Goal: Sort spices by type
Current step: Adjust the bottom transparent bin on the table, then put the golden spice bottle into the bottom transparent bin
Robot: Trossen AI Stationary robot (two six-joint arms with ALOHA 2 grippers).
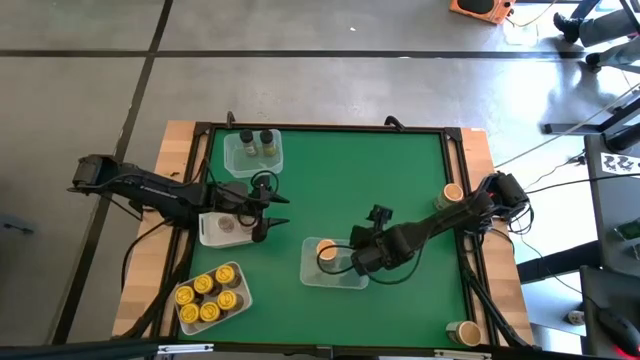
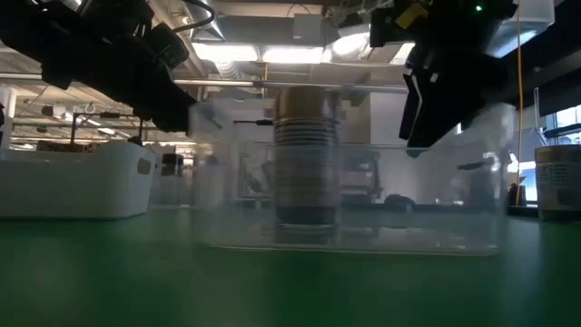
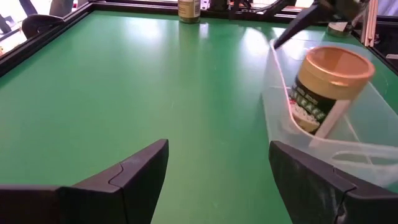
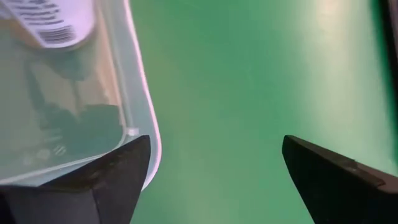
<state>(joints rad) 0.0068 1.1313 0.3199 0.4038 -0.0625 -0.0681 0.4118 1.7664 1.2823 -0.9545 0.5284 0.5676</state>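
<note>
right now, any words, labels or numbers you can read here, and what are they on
None can be read.
Orange-lidded jar in the clear tray: green and white label, print too blurred to read.
The same jar in the right wrist view: a barcode, digits too small to read.
Far jar at the table's edge: label too small to read.

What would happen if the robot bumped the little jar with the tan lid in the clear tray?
The tan-lidded jar is tall and narrow, so it would probably tip. Being round, it might roll. The clear tray walls would likely stop it.
</note>
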